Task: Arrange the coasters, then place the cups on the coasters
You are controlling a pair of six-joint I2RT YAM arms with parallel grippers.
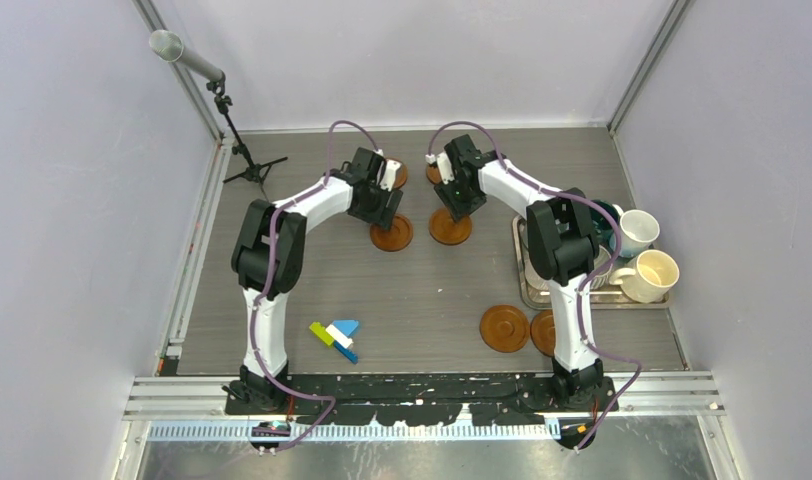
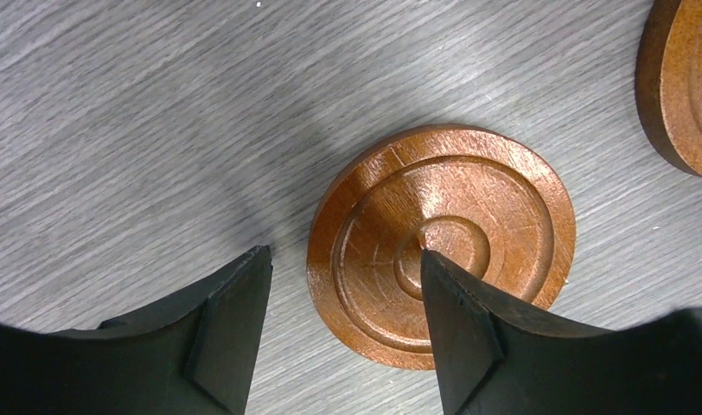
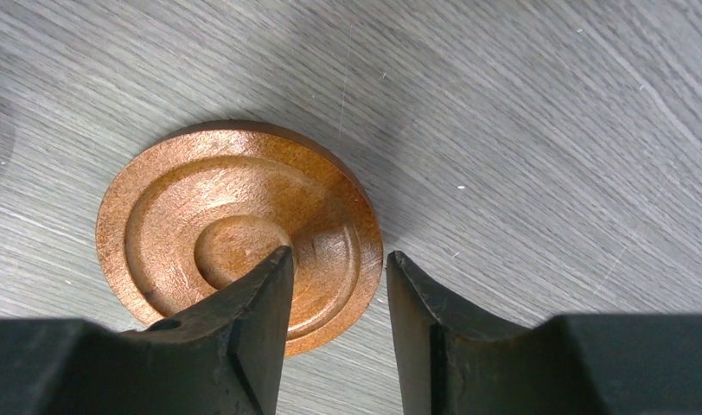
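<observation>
Looking down, we see a grey wood-grain desk [image 1: 422, 290] closed in by pale walls, with a small tripod stand [image 1: 244, 165] in the far left corner. A broad stretch of desk surface lies between the coloured blocks [image 1: 335, 337] near the left arm's base and two coasters [image 1: 504, 328] lying side by side near the right arm's base. Two more coasters [image 1: 399, 176] sit at the far middle, partly hidden behind the wrists.

Along the right edge, a steel tray [image 1: 525, 285] holds the mugs. We can make out a white mug [image 1: 637, 232], a cream mug [image 1: 657, 275] and a dark green mug [image 1: 610, 222], while the right arm covers the rest.

The left end effector [image 2: 343, 252] stands wide and grips nothing. One finger is over a flat coaster [image 2: 469, 225] and the other over bare desk, with another coaster [image 2: 689, 86] just beside. The right end effector [image 3: 339, 252] is parted more narrowly and straddles the rim of its own flat coaster [image 3: 218, 207].
</observation>
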